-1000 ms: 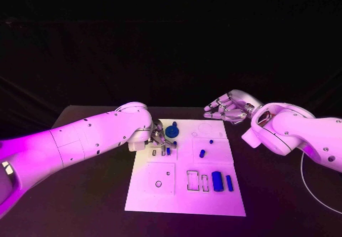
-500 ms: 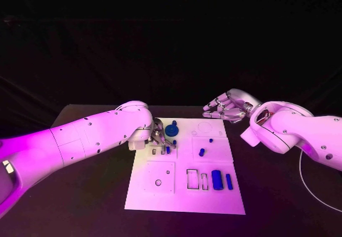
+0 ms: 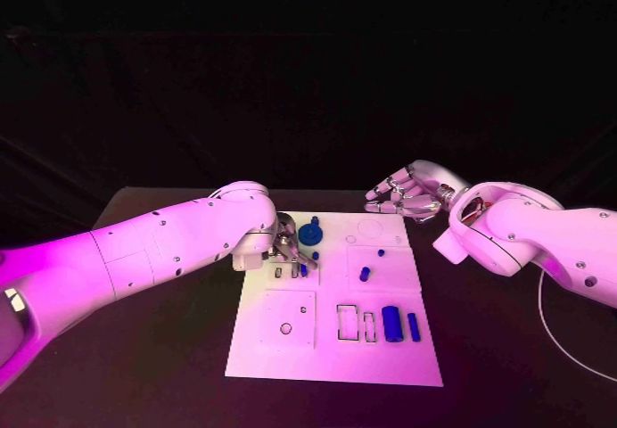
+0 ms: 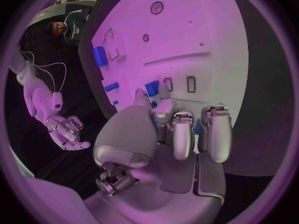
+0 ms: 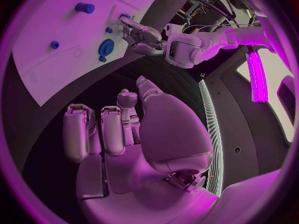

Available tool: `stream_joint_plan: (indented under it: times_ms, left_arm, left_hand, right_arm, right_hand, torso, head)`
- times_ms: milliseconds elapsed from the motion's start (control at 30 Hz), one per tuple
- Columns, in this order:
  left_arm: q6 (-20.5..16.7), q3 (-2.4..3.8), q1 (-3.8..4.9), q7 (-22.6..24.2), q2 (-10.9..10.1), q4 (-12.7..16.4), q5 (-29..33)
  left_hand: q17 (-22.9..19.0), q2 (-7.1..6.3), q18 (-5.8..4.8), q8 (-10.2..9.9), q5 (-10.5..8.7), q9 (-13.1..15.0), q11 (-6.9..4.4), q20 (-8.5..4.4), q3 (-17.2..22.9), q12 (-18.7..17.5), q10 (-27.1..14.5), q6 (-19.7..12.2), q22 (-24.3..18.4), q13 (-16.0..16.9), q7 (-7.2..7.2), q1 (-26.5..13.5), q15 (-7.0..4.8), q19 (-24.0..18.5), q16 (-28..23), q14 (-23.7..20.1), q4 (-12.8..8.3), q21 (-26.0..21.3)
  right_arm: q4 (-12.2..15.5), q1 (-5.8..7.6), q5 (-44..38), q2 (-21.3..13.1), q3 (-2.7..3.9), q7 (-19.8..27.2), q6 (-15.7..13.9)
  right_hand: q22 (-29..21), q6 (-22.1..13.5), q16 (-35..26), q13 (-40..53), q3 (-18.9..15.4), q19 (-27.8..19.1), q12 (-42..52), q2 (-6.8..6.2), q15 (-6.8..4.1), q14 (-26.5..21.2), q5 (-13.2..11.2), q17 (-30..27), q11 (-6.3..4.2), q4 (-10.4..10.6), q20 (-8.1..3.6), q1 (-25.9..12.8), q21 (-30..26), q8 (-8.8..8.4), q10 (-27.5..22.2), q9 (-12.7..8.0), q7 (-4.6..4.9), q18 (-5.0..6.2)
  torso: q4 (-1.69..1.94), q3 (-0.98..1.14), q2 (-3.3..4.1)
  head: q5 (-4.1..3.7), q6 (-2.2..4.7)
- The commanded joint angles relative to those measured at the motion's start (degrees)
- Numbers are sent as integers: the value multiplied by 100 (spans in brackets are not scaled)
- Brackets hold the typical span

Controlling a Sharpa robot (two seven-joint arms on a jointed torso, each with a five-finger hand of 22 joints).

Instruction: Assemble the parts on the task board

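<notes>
Head view shows, nearest, two blue parts [image 3: 392,324] lying beside outlined slots at the near right of the white task board [image 3: 283,357] on the black bench [image 3: 154,374]. Farther in, the left hand [image 3: 285,250] hovers near a small blue part [image 4: 151,88] at the board's left slots, just near a blue disc [image 3: 310,236]. Beyond the board's far right corner, the right hand [image 3: 401,198] hangs with fingers loosely curled, holding nothing.

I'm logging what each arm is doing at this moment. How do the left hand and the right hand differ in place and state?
The left hand is low over the task board, fingers near a small blue part; the right hand hangs off the board past its far right corner. Both hands hold nothing, the right hand's fingers loosely curled. Both are silver hands on white arms.
</notes>
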Motion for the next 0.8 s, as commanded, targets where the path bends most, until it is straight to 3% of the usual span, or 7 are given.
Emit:
stream_joint_plan:
  times_ms: [33, 333, 533, 667, 733, 800]
  left_arm:
    - [121, 3, 0, 8, 11, 39, 38]
    - [36, 3, 0, 18, 5, 51, 131]
    - [-60, 4, 0, 29, -4, 48, 168]
    - [-108, 4, 0, 35, -14, 50, 173]
    - [-120, 4, 0, 42, -23, 49, 174]
    - [-118, 4, 0, 49, -37, 50, 181]
  left_hand:
    - [1510, -1, -116, 45, -15, 26, -20, -34, 31, 12, 0, -37, 990, 6, -8, 94, -32, 404, 17, 614, -38, 20]
    - [1510, 109, -115, 84, -14, 113, -23, -34, 180, 5, -3, -83, 989, 7, -8, 300, -33, 401, 17, 614, -143, 17]
    - [1510, 402, -106, 26, -5, 158, -79, -65, 783, -92, -77, -259, 958, -65, -64, 1159, -79, 386, 17, 614, -686, -6]
    - [1510, 468, -101, -67, 77, 150, -65, -79, 1221, -205, -163, -382, 937, -142, -39, 1557, -80, 376, 17, 614, -979, -22]
    - [1510, 428, -100, -105, 140, 155, -34, -66, 1500, -280, -207, -423, 926, -198, 5, 1648, -53, 371, 17, 614, -1092, -31]
    - [1510, 242, -98, -128, 163, 188, -11, -21, 1989, -329, -199, -412, 922, -237, 55, 1484, -4, 367, 17, 614, -1108, -39]
  right_arm:
    - [-9, -6, -165, 20, -2, -16, 63]
    - [-25, -10, -174, 41, -5, -23, 58]
    - [-39, -12, -163, 47, -6, -35, 75]
    - [-45, -13, -162, 50, -8, -41, 90]
    - [-48, -15, -161, 52, -9, -43, 100]
    - [-49, -16, -161, 52, -10, -44, 109]
  right_hand:
    - [2, 57, -28, -7, -29, -52, -26, 75, -42, 281, 29, -11, -20, 12, -4, 11, -24, 43, -18, 8, -5, 92]
    - [1, 63, -29, -9, -29, -52, -26, 78, -44, 282, 36, -12, -23, 11, -5, 17, -25, 46, -14, 9, -7, 92]
    - [-2, 70, -35, -20, -29, -53, -34, 81, -46, 281, 46, -18, -25, 7, -7, 26, -28, 49, -12, 10, -10, 92]
    - [-2, 72, -35, -19, -29, -52, -31, 82, -47, 282, 52, -17, -26, 6, -8, 29, -28, 50, -8, 11, -11, 92]
    - [-2, 72, -35, -19, -29, -52, -31, 82, -47, 282, 52, -17, -26, 6, -8, 29, -28, 50, -8, 11, -11, 92]
    - [-1, 74, -37, -16, -30, -51, -24, 84, -48, 282, 62, -18, -27, 6, -9, 33, -29, 51, -2, 11, -12, 92]
  torso:
    - [-3, 3, 1]
    - [0, 4, 3]
    - [3, 4, 2]
    - [-1, 3, 2]
    - [-1, 4, 2]
    - [2, 5, 3]
  head:
    - [6, -6]
    - [0, -26]
    - [-4, -38]
    - [-3, -45]
    - [-4, -45]
    - [-4, -48]
